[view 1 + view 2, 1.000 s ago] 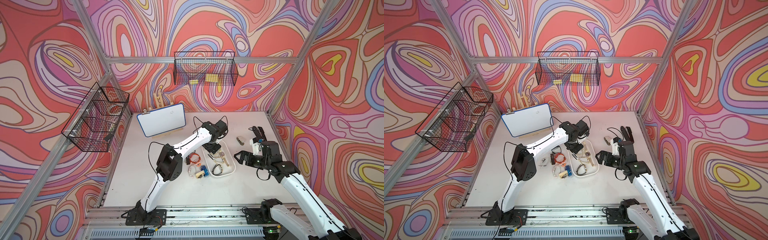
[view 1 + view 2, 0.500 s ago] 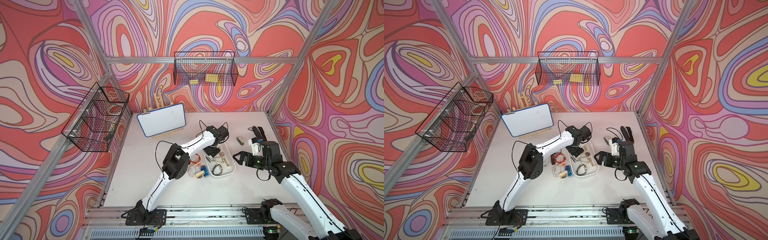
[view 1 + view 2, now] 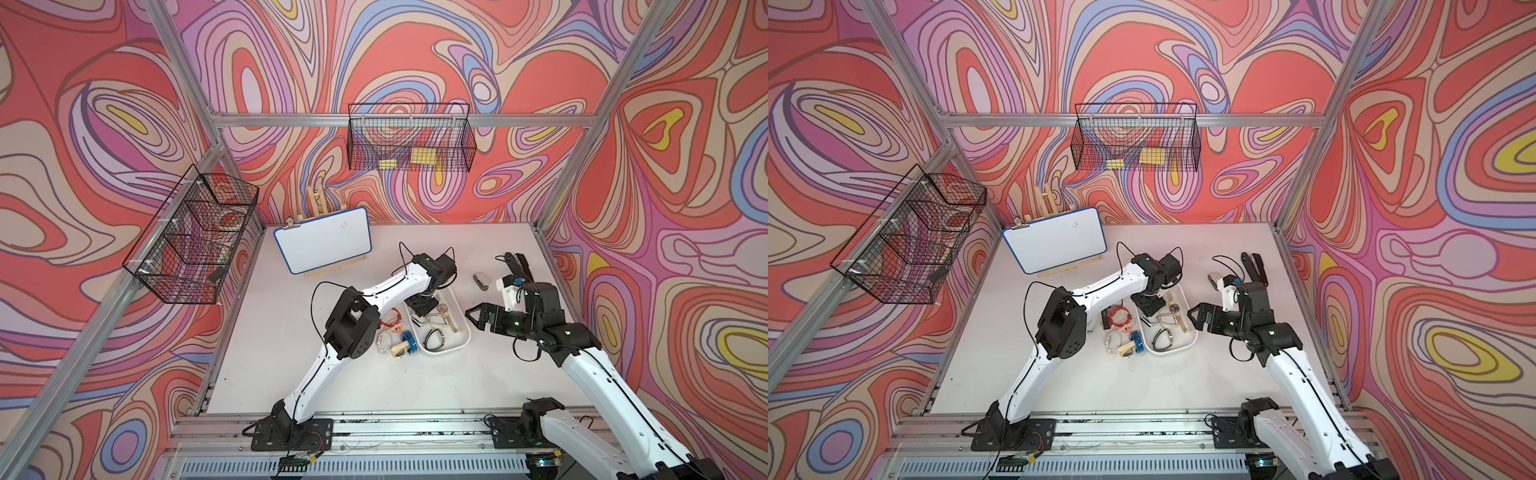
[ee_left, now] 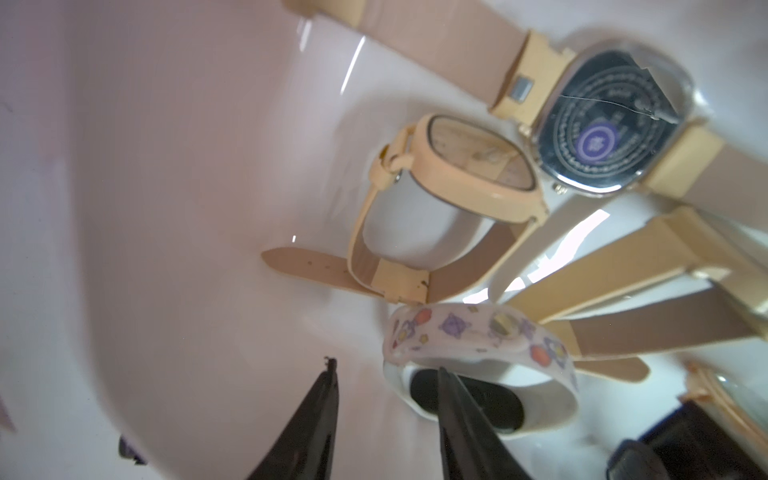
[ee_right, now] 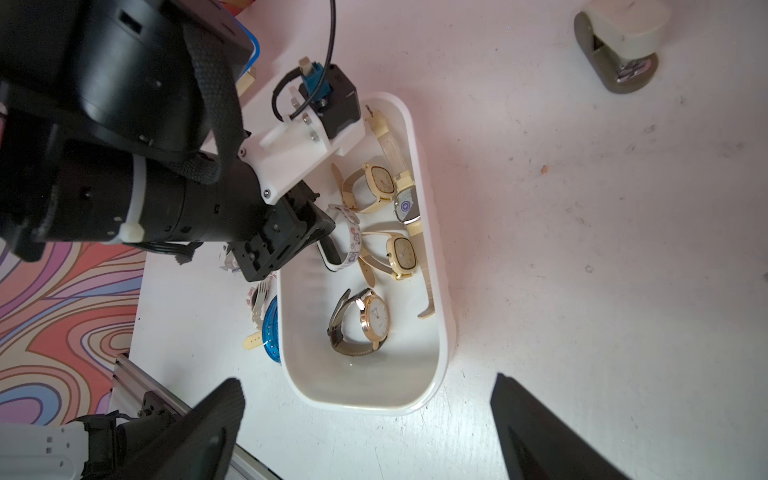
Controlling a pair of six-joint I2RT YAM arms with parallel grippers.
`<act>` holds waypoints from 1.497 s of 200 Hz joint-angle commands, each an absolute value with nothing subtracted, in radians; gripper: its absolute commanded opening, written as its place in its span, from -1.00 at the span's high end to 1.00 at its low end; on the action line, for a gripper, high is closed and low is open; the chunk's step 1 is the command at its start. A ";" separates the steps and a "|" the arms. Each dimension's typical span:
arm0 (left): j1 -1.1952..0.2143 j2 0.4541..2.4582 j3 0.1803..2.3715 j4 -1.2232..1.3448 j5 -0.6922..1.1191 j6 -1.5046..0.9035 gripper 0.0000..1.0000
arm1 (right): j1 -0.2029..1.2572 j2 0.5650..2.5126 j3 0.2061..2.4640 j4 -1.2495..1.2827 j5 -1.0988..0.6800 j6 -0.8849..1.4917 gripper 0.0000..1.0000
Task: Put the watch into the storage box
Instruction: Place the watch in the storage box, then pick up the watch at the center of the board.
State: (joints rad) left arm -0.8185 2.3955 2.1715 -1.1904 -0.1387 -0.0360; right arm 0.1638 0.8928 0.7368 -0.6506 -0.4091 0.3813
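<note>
The white storage box [image 3: 445, 350] [image 3: 1173, 351] [image 5: 444, 332] lies mid-table. My left gripper [image 3: 419, 312] [image 3: 1148, 312] [image 4: 386, 374] reaches down into it, open. A white watch with a cartoon-patterned band [image 4: 478, 332] [image 5: 351, 232] rests on the box floor by the fingertips; one finger [image 4: 457, 411] overlaps its black face, and neither finger presses on it. Several other watches lie in the box, among them a brown-strapped gold one [image 5: 368, 324]. My right gripper [image 3: 472, 320] [image 3: 1194, 318] [image 5: 365, 382] hovers open and empty just right of the box.
More watches [image 3: 395, 332] lie on the table left of the box. A small grey stapler [image 3: 481, 281] [image 5: 619, 50] and a black tool [image 3: 517, 266] sit back right. A whiteboard [image 3: 322, 245] stands at the back. Wire baskets [image 3: 409, 141] [image 3: 195, 241] hang on the walls.
My left gripper has come forward and down into the box and its jaws have parted, leaving the patterned watch on the box floor. The right arm has barely moved.
</note>
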 commanded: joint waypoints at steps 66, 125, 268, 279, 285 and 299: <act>-0.825 1.810 1.834 -0.954 -0.022 -0.188 -0.22 | 0.164 0.897 0.768 -0.643 -0.574 0.347 -0.96; -0.829 1.107 1.195 -0.621 0.128 -0.451 -0.79 | 0.576 0.957 0.772 -0.561 -0.381 0.476 -0.96; -0.894 0.577 0.824 -0.924 -0.132 -0.706 -0.98 | 0.868 1.780 1.444 -0.742 0.043 0.388 -0.74; -0.895 0.571 0.825 -0.934 -0.135 -0.706 -0.97 | 0.854 1.838 1.497 -0.775 0.058 0.366 -0.55; -0.894 0.570 0.825 -0.940 -0.137 -0.704 -0.97 | 0.845 1.857 1.518 -0.782 0.056 0.353 -0.46; -0.894 0.566 0.825 -0.949 -0.144 -0.704 -0.96 | 0.828 1.896 1.555 -0.793 0.066 0.323 -0.36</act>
